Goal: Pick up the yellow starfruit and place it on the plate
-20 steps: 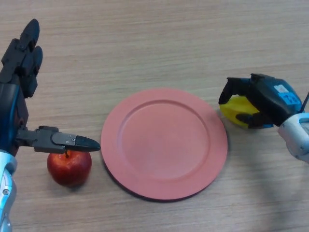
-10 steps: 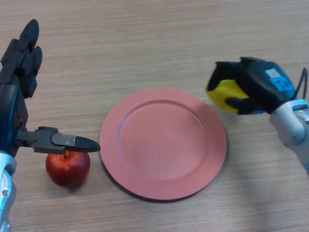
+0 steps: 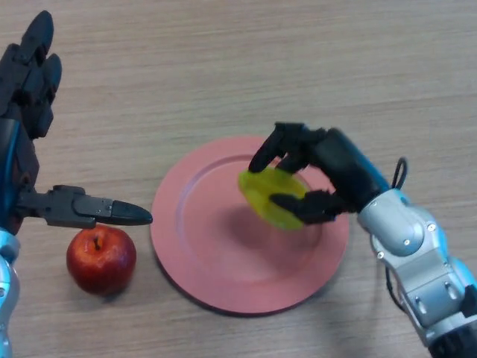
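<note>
Starfruit, yellow and ridged [image 3: 272, 198], held over the round pink plate [image 3: 216, 261], long axis running from upper left to lower right. Right robot hand [image 3: 320, 168] curled round it; left robot hand [image 3: 33, 134] spread, above red apple [image 3: 100, 259] on wooden surface [image 3: 223, 67]. No legible writing.

One pink plate [image 3: 194, 253] is sitting on one wooden surface [image 3: 223, 67]. One yellow starfruit [image 3: 270, 198] is showing above the plate, and one red apple [image 3: 100, 257] is lying beside the plate's left edge. That is making two pieces of fruit in all. Two black robot hands are showing: the left robot hand [image 3: 22, 112] at the left edge and the right robot hand [image 3: 320, 168] over the plate.
</note>
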`<state>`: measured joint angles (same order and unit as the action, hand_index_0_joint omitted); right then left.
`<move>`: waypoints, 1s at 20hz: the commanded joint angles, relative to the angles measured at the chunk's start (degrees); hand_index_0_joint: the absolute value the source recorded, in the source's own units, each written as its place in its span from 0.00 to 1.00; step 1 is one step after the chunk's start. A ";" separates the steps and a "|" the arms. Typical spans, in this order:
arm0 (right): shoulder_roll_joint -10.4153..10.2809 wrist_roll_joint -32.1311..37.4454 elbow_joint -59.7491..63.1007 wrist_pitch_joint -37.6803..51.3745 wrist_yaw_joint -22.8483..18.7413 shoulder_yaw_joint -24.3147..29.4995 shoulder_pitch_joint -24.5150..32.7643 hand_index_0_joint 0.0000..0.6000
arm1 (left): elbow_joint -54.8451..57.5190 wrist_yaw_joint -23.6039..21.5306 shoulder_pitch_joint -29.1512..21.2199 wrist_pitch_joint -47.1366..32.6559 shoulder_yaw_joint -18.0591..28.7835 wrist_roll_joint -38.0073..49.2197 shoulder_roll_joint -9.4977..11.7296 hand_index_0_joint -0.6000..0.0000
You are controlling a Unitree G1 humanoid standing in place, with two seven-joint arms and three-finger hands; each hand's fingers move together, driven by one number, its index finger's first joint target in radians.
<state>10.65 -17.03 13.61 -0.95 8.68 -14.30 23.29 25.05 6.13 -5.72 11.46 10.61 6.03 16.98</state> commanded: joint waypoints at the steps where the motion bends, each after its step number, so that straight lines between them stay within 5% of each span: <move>1: 0.25 3.62 -4.72 3.19 -1.86 2.30 2.23 0.67 | 3.02 -0.52 -2.33 -6.07 3.16 2.34 2.11 1.00; 3: 0.24 5.66 -7.35 0.25 -2.40 1.64 1.15 0.25 | 3.36 -0.39 -2.20 -5.86 2.98 2.64 2.00 1.00; 5: 0.23 9.07 -11.02 -3.72 -5.18 0.70 0.70 0.00 | 3.85 -0.44 -1.63 -5.96 2.80 2.94 1.61 1.00; 11: 0.23 14.05 -20.68 -9.81 -5.22 4.78 -0.23 0.00 | 5.41 -2.39 -1.76 -5.46 0.95 2.43 0.67 1.00; 16: 0.38 8.88 -31.47 -14.74 2.95 10.77 -3.98 0.00 | 8.23 -3.20 -1.43 -0.47 0.02 3.47 -0.16 1.00; 20: 3.03 11.58 -37.23 -10.74 3.82 15.23 -9.21 0.00 | 9.09 -2.36 0.34 1.91 -0.05 3.43 -0.41 1.00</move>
<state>12.63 -6.22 -20.91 -19.45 13.20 -2.91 11.22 30.47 4.77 -3.75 18.12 8.85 7.87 15.06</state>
